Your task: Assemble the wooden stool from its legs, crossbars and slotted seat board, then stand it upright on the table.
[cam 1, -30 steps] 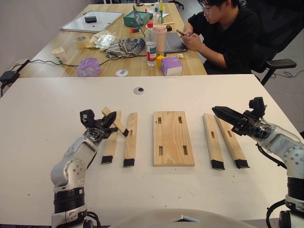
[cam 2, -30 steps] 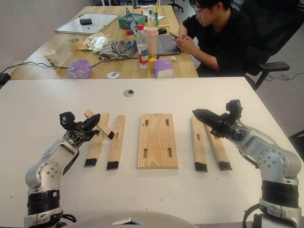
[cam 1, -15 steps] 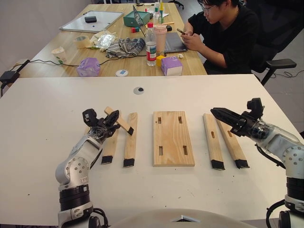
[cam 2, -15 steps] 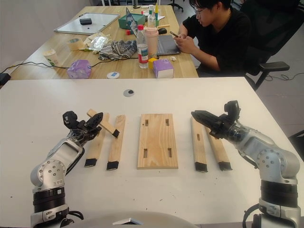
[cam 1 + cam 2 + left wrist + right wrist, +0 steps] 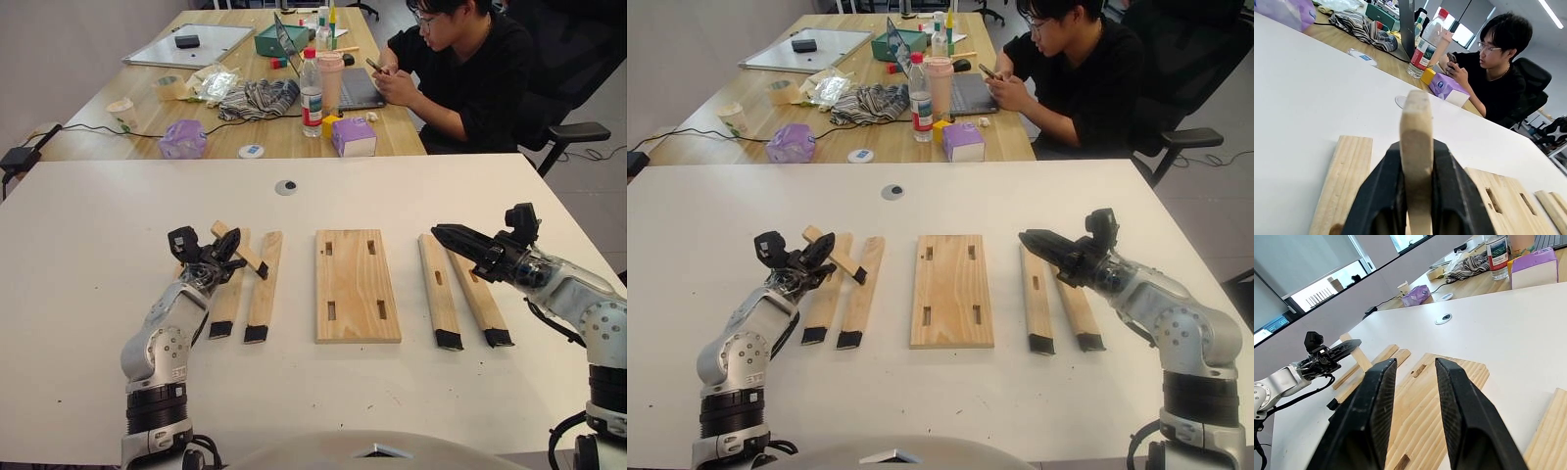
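Crossbar (image 5: 249, 258): clamped edge-up in left gripper (image 5: 224, 259), raised over the left legs (image 5: 259, 294). Right gripper (image 5: 449, 235): fingers parted, empty, above the right legs (image 5: 439, 294). Seat board (image 5: 358, 294): flat on table (image 5: 98, 245), between. Advice: probably square the crossbar's end to a leg slot before pressing.

Gaps beside seat board (image 5: 358, 284), legs (image 5: 439, 294) flanking
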You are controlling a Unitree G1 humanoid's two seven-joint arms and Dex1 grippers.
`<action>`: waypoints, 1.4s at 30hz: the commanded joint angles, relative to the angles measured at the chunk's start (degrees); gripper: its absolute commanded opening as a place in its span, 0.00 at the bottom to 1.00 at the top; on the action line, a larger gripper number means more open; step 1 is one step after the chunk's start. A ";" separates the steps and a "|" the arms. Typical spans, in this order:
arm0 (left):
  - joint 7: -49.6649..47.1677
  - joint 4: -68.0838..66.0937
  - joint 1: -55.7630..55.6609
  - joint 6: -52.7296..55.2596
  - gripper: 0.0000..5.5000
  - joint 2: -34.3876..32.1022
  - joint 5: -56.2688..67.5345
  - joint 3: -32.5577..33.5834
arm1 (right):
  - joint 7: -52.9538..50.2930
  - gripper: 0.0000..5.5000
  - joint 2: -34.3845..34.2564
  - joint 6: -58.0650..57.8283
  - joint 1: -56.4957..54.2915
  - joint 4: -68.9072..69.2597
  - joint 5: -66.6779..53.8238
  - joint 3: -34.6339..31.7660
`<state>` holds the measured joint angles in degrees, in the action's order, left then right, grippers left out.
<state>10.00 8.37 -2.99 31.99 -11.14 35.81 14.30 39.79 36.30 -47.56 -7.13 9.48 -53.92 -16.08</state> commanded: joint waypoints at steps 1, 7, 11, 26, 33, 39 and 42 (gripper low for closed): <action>-6.07 -0.87 4.51 1.85 0.07 -0.15 -8.78 -4.27 | 0.22 0.26 -0.79 0.22 -0.56 0.39 0.79 0.40; -8.88 -2.18 6.72 -4.23 0.07 1.86 -14.36 -5.33 | 0.79 0.26 -0.41 -0.09 -0.91 0.39 1.18 1.08; -3.24 -6.35 10.39 -16.07 0.07 0.23 -19.53 -8.41 | 1.02 0.26 -0.10 -0.48 -0.80 0.61 1.14 0.93; 6.39 -23.88 13.64 -25.32 0.07 -5.92 -28.00 -13.84 | 0.77 0.26 -0.31 -0.76 -1.37 0.98 1.22 1.41; 8.39 -22.54 13.61 -24.50 0.07 -7.58 -29.02 -17.98 | 0.58 0.26 -0.50 -0.58 -1.18 1.10 1.33 1.47; 10.51 -20.88 11.31 -20.70 0.07 -4.97 -18.41 -13.31 | 0.54 0.26 -0.73 -0.11 -0.89 0.95 1.74 1.61; 12.36 -19.31 8.73 -17.89 0.07 -4.40 -14.69 -13.91 | 0.57 0.26 -1.02 0.20 -1.61 0.47 2.13 2.20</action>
<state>19.61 -3.73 1.57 -1.23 -17.29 19.57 3.71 40.90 36.42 -47.69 -7.19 9.62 -53.34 -15.20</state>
